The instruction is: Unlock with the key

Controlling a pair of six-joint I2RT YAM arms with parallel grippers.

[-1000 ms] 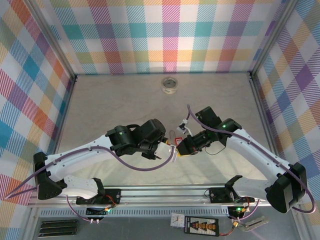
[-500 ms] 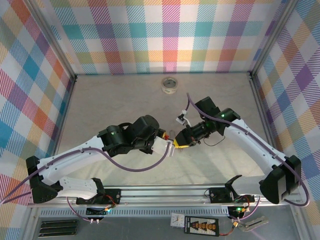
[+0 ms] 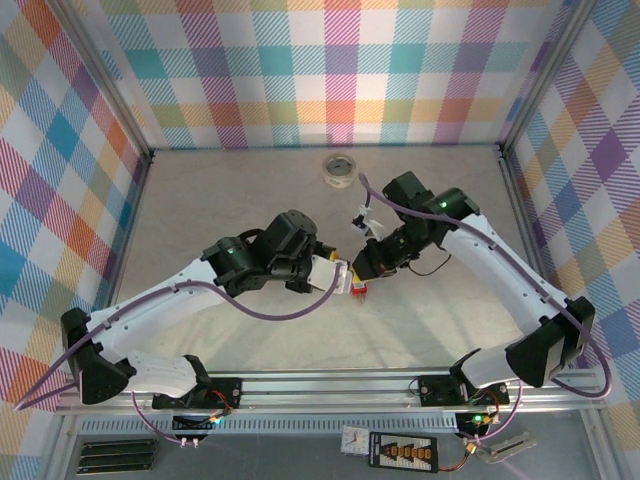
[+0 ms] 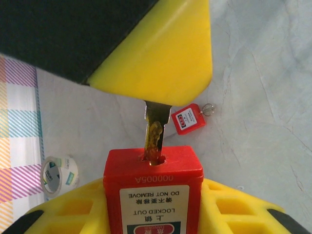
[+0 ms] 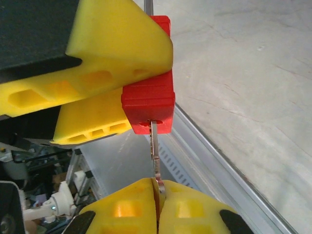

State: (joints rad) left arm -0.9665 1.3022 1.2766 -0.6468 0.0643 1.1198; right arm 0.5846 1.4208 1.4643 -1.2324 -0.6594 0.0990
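Observation:
My left gripper (image 4: 153,192) is shut on a red padlock (image 4: 153,170), keyhole face outward; its label reads LOCKED OUT. The thin silvery key (image 4: 156,127) has its tip in the keyhole. My right gripper (image 5: 158,197) is shut on the key's head, and the key (image 5: 155,146) runs up into the padlock (image 5: 148,105). From above, the left gripper (image 3: 338,273) and the right gripper (image 3: 372,262) meet at the padlock (image 3: 358,288) above the middle of the table. The padlock's shackle sticks out past the left fingers (image 5: 112,39).
A second red padlock (image 4: 187,118) with a wire shackle lies on the table beyond the held one. A tape roll (image 3: 340,170) sits near the back wall. The metal rail (image 3: 330,385) runs along the near edge.
Both grippers have moved away from the near edge toward the table's middle, staying tip to tip. The right arm has swung left and further back.

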